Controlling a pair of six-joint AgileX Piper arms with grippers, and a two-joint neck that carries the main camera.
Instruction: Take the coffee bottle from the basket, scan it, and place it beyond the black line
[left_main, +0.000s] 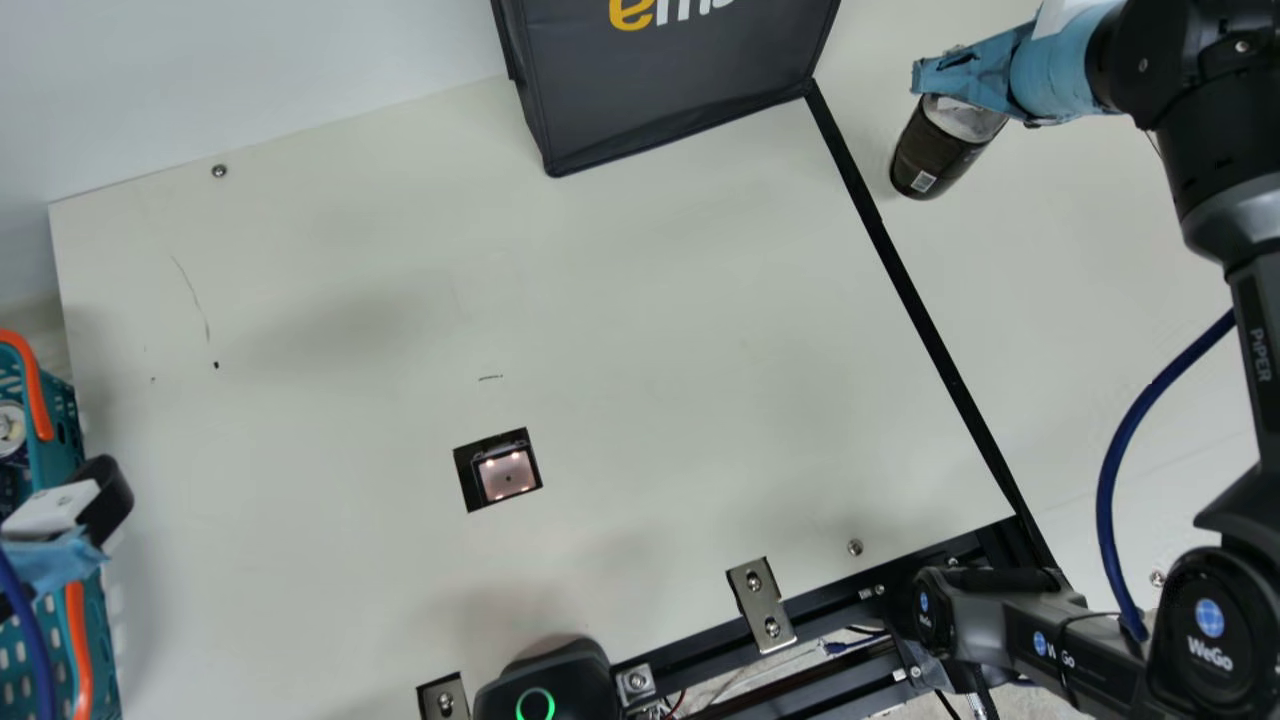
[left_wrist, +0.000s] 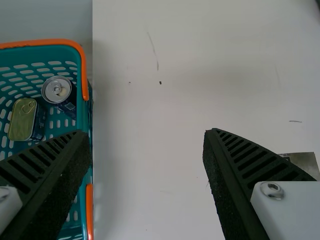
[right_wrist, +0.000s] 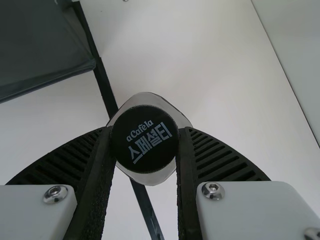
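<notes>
Beyond the black line (left_main: 912, 285), your right gripper (right_wrist: 144, 137) clamps the coffee bottle (left_main: 932, 155), your left gripper (left_wrist: 147, 139) gapes empty, and letting the bottle go tilted could topple it.

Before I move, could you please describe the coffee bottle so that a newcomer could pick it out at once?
Find the black line crossing the cream table, then look to its right in the main view, near the dark bag. The coffee bottle is there, its top in the right hand. Unlike the bag, it has a clear shoulder and a round black cap.
</notes>
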